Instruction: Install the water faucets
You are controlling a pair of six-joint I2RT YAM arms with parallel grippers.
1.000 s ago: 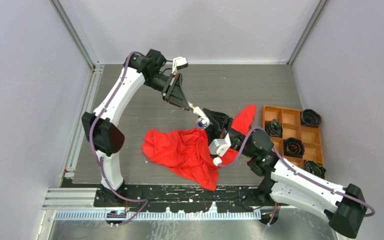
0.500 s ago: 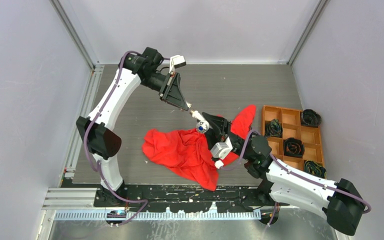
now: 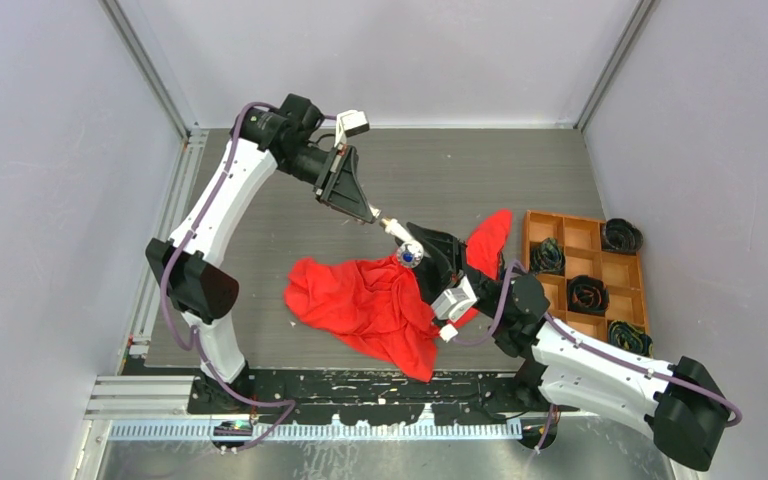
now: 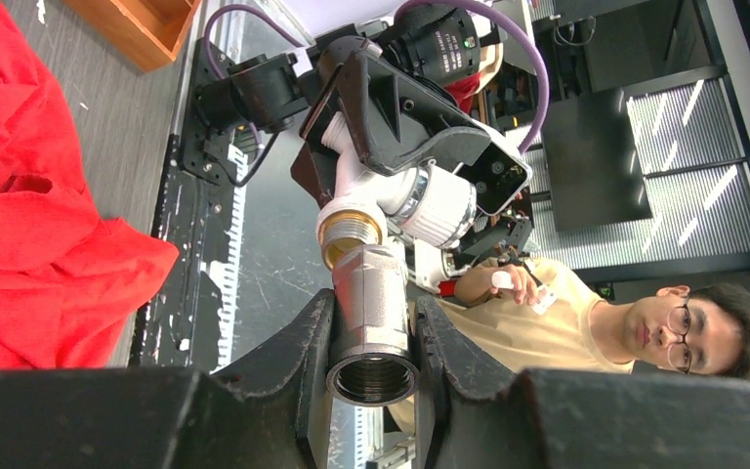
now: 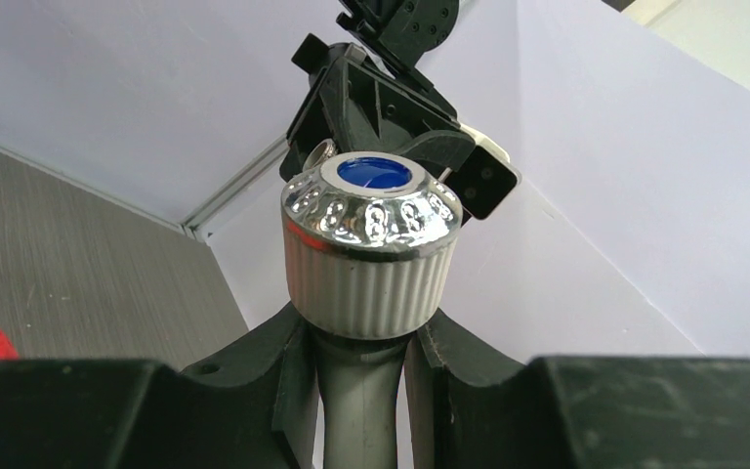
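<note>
Left claw (image 3: 378,217) — right claw (image 3: 418,250) — tip-to-tip, aloft

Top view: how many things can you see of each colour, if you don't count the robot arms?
Red: 1 cloth
Orange: 1 tray
Black: 4 coiled parts
White: 1 tap
Grey: 1 metal fitting, clearer in the left wrist view
Total: 8
</note>
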